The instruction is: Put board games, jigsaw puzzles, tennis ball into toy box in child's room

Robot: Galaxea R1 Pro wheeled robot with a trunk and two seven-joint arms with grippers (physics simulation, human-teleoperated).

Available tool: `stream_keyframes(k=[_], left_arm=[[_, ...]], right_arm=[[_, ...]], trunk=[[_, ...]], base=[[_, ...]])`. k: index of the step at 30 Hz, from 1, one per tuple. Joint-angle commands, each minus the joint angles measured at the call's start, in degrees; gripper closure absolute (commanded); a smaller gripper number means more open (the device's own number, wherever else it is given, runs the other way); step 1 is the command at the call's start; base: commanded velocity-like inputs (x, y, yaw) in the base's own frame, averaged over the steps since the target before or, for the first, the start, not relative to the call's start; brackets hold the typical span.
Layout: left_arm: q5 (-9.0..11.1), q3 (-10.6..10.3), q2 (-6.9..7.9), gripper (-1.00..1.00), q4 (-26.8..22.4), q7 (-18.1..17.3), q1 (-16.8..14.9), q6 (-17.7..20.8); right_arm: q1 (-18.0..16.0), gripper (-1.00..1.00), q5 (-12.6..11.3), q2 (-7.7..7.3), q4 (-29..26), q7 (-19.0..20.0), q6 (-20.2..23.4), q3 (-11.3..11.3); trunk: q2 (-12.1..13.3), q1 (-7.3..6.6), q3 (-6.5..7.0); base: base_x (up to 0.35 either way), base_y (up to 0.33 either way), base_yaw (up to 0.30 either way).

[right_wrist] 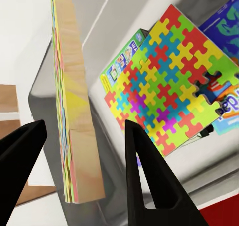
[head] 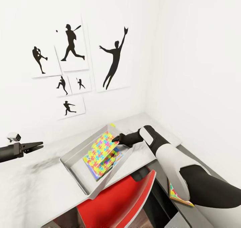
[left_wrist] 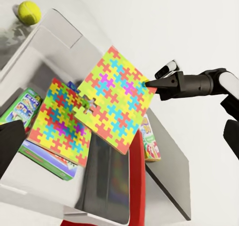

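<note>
The grey toy box (head: 74,166) sits on the white table. One jigsaw puzzle (head: 100,147) stands tilted over it, its top corner between the fingers of my right gripper (head: 116,139). In the right wrist view this puzzle (right_wrist: 74,111) is edge-on with a gap to each finger. A second puzzle (left_wrist: 59,121) lies flat in the box on a green board game (left_wrist: 20,106) and a blue one (right_wrist: 226,17). The tennis ball (left_wrist: 29,12) rests on the table beyond the box. My left gripper (head: 37,146) hovers open, left of the box, holding nothing.
A red chair (head: 117,201) is tucked under the table's near edge below the box. Another colourful board game (head: 179,196) lies outside the box by my right forearm. Walls close the corner behind and to the right; baseball posters (head: 72,47) hang there.
</note>
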Motion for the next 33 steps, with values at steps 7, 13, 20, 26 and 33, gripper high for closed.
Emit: stream_keyframes(k=[7,13,20,26,33], left_arm=[[-0.04,0.00,0.02,-1.00,-0.04,-0.25,-0.18,0.79],[-0.04,0.00,0.02,-1.00,-0.04,-0.25,-0.30,0.82],[-0.04,-0.08,-0.03,-1.00,-0.14,-0.25,-0.36,0.92],[-0.04,-0.37,-0.28,-1.00,-3.92,-0.25,-0.35,2.35],[2.35,-0.54,-0.43,-1.00,-9.96,-0.25,-0.40,2.90]], right_arm=[[-0.11,1.00,0.65,0.00,-0.08,0.51,-0.02,0.09],[-0.10,1.00,0.68,0.00,-0.10,0.51,-0.11,0.09],[-0.11,1.00,0.77,0.00,-0.10,0.51,-0.12,0.09],[-0.13,1.00,0.78,0.00,-0.25,0.56,-0.20,0.09],[-0.13,1.00,0.74,0.00,-0.49,0.59,-0.83,0.09]], trunk=[[-0.13,0.03,-0.79],[-0.13,0.03,-1.36],[-0.13,0.03,-2.03],[-0.13,0.03,-2.60],[-0.13,0.03,-3.26]], base=[[0.000,0.000,0.000],[0.000,0.000,0.000],[0.000,0.000,0.000],[0.000,0.000,0.000],[0.000,0.000,0.000]])
